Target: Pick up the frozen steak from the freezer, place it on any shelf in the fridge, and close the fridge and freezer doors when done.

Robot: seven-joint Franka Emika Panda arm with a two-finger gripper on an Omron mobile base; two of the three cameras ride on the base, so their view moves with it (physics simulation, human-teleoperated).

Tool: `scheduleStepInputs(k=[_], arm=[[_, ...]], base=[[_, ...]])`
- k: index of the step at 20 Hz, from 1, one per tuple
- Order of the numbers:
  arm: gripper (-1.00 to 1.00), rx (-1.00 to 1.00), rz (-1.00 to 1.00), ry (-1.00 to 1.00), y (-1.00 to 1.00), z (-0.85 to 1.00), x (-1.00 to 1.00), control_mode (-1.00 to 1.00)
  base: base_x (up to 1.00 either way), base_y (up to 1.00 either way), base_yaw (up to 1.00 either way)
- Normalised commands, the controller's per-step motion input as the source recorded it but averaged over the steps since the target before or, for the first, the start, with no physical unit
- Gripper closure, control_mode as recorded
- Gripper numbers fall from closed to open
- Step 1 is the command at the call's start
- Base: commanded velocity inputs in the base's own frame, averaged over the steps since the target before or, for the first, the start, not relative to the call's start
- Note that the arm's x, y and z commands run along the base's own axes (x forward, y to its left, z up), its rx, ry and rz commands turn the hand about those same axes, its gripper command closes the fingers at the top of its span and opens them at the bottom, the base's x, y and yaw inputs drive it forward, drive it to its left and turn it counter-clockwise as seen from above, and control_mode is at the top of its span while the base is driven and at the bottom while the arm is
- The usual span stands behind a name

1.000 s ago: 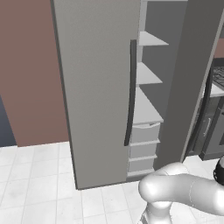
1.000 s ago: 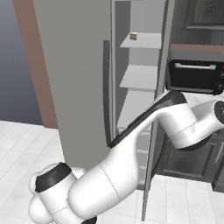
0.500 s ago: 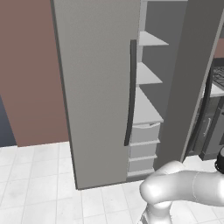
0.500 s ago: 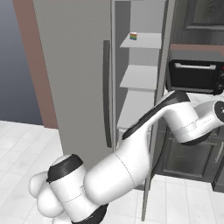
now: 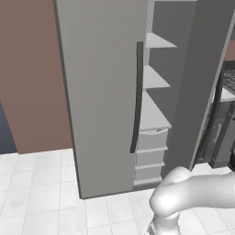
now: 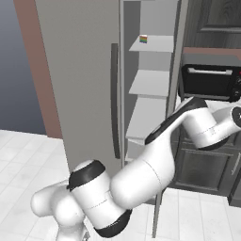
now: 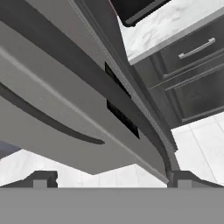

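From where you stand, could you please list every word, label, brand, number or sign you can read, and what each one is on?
No text can be read in any view.
The small multicoloured box on the top freezer shelf has colour patches, too small to read as print.
The toaster oven, the fridge door and the dark cabinet drawers show no lettering.

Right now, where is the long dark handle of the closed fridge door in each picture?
Left base view: fridge door handle, right of centre.
Right base view: centre-left.
Hand view: a curved handle lower left; whose, unclear.
Shared landmark: dark cabinet drawers.
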Motion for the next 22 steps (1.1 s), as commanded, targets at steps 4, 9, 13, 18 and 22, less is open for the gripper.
scheduleStepInputs(k=[4,9,13,18,22], arm=[[-1.00,0.00,0.00,0.00,-0.17,-0.19,0.55,-1.00],[-1.00,0.00,0.00,-0.05,-0.20,-0.21,0.45,-1.00],[-1.00,0.00,0.00,-0.08,-0.01,-0.19,0.38,-1.00],[-1.00,0.00,0.00,-0.10,0.00,-0.16,0.45,-1.00],[-1.00,0.01,0.00,-0.03,0.03,-0.02,0.33,-1.00]], base=[[0.00,0.00,0.00],[0.00,0.00,0.00],[0.00,0.00,0.00],[0.00,0.00,0.00],[0.00,0.00,0.00]])
